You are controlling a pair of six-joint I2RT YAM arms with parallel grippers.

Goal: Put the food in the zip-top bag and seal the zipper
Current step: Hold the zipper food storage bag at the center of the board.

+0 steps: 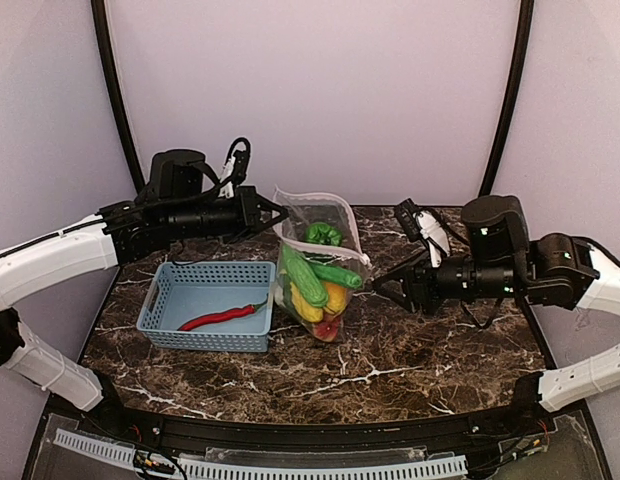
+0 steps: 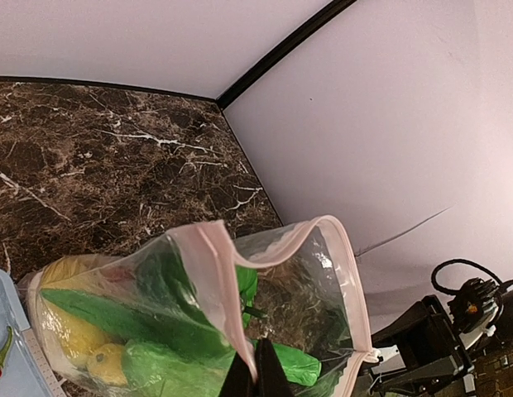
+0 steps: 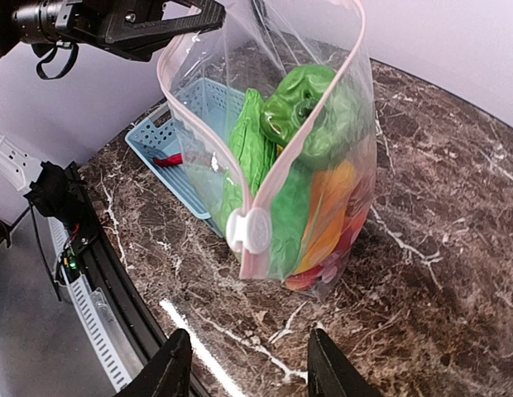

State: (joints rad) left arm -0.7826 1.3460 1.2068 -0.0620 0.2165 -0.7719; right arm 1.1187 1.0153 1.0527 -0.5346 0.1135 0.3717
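On the marble table (image 1: pixel 410 350), our left gripper (image 1: pixel 272 212) clamps the zip-top bag (image 1: pixel 325 285) by its rim, while our right gripper (image 3: pixel 248 347) (fingers apart) faces the zipper slider (image 3: pixel 248 230) straight ahead.

Robot test booth in a lab, dark marble-look tabletop (image 1: pixel 410 350) mid-frame, plain lilac backdrop panels (image 1: pixel 320 90) across the top, black curved frame poles (image 1: pixel 115 90) upper left and right, slotted white cable duct (image 1: pixel 290 468) along the bottom edge.
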